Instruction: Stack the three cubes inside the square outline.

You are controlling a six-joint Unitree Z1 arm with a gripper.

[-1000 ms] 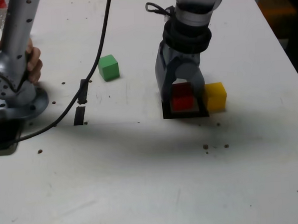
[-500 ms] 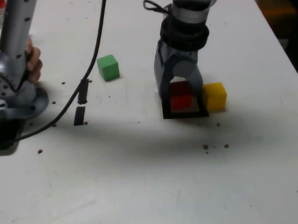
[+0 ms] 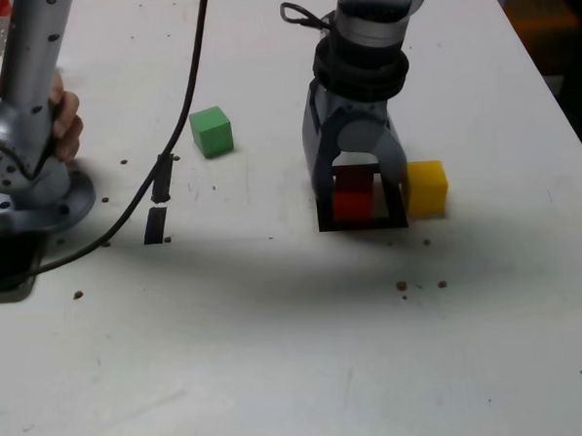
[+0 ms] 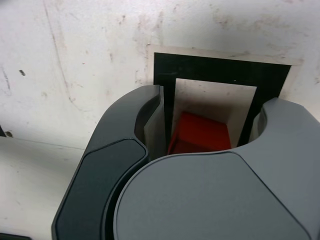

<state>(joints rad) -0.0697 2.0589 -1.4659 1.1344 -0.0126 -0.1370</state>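
The red cube [image 3: 354,201] rests on the table inside the square outline [image 3: 362,223] of black tape. My gripper [image 3: 360,197] points down over it, open, one finger on each side. In the wrist view the red cube [image 4: 200,134] lies between the fingers [image 4: 150,115] with a gap on both sides, on the white centre of the square outline [image 4: 220,70]. The yellow cube [image 3: 427,187] sits just outside the outline on the exterior view's right, against my finger. Apart from these, the green cube [image 3: 211,131] stands alone toward the exterior view's left.
A second arm's grey base [image 3: 30,183] stands at the exterior view's left, with a person's hand [image 3: 66,120] on it. A black cable [image 3: 183,116] runs across the table past two short black tape strips [image 3: 157,201]. Dark specks [image 3: 402,286] dot the white tabletop.
My jaws have spread apart and let go of the red cube, which now sits in the outline. The yellow cube has shifted slightly to the exterior view's right.
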